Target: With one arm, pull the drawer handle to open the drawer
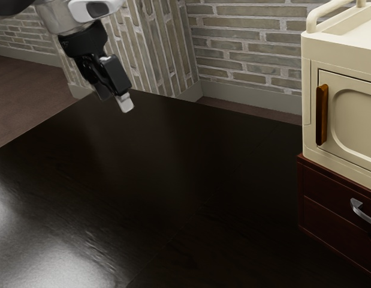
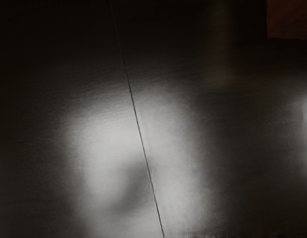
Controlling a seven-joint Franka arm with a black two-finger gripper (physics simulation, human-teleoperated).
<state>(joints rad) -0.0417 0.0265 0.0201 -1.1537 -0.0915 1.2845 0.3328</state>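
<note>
"One silver handle: where?"

"On the upper dark red drawer, below the cream cabinet, by the exterior view's right edge."

"And the gripper?"

"Raised above the black table, well apart from the handle."

"Fingers wide or narrow?"

"Can't tell from these angles."

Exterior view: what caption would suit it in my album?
A robot's pincer hovers over the dark table, apart from the silver drawer handle.
</note>
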